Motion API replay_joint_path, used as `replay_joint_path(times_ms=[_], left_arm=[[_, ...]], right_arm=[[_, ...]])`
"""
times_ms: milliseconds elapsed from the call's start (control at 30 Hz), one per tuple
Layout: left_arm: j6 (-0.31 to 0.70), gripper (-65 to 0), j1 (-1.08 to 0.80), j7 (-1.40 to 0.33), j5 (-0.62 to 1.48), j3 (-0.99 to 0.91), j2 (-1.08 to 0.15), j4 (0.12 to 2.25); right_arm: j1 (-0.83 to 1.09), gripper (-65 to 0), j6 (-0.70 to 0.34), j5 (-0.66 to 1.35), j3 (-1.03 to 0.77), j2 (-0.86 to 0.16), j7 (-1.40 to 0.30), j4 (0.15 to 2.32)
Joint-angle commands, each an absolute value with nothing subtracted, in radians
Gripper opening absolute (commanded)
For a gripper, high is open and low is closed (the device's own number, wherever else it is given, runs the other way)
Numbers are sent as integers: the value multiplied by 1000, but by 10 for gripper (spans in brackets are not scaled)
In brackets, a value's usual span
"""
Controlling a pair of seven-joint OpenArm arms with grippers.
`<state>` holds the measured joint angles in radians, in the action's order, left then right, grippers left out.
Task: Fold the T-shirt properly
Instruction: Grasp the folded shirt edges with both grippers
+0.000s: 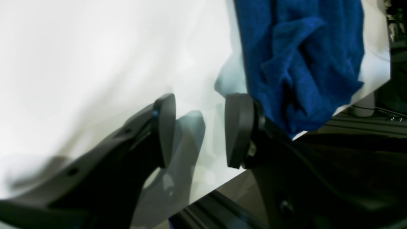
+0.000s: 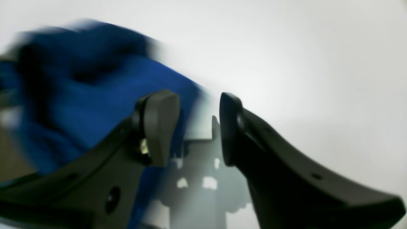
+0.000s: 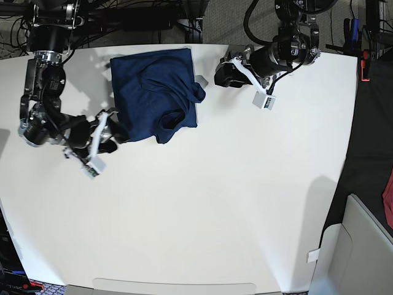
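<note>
The left gripper (image 1: 199,130) is seen spread, with bare white table (image 1: 95,63) showing in the gap between its pads and nothing pinched; in its wrist view the shirt (image 1: 302,57) lies just beside one pad, apparently not gripped. In the base view this gripper (image 3: 216,78) is placed close to the shirt's (image 3: 153,92) edge, on the right-hand side, with a small gap of table between them.

The right gripper (image 2: 198,127) is also seen spread, its pads parted over the table (image 2: 302,63), with nothing held between them; the shirt (image 2: 79,95) is blurred in that view and lies behind and beside one finger. In the base view the right gripper (image 3: 116,136) is found at the shirt's opposite edge, at its near corner; whether the cloth is touched there cannot be told.

The shirt is laid on the table (image 3: 215,203) near the far edge, folded into a rough dark-blue rectangle between the two grippers. Its upper layer is rumpled, with a bunched fold and a curved opening shown toward the corner nearest the table's middle. At the frame's right border, well apart from the shirt, a red cloth (image 3: 388,196) is visible
</note>
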<state>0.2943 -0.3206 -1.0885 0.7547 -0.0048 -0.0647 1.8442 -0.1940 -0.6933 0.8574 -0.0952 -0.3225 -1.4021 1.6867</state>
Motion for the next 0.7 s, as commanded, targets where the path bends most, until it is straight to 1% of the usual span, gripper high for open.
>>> replay_joint_path(times_ms=[0, 233, 367, 500, 667], left_arm=[[302, -400, -312, -1078, 773, -7, -74, 1862], [302, -400, -305, -1069, 768, -13, -74, 1830], [302, -400, -272, -1069, 768, -27, -76, 1797], [302, -400, -269, -1069, 768, -50, -71, 1796], [302, -400, -245, -1069, 768, -50, -74, 1796]], right_arm=[[-202, -429, -698, 880, -74, -346, -1396, 1709], [-168, -432, -698, 1024, 39, -463, -1396, 1764], [-168, -432, -698, 1041, 116, -522, -1396, 1761], [-168, -432, -698, 1092, 197, -553, -1396, 1765], [-179, -432, -698, 1096, 314, -585, -1396, 1765]])
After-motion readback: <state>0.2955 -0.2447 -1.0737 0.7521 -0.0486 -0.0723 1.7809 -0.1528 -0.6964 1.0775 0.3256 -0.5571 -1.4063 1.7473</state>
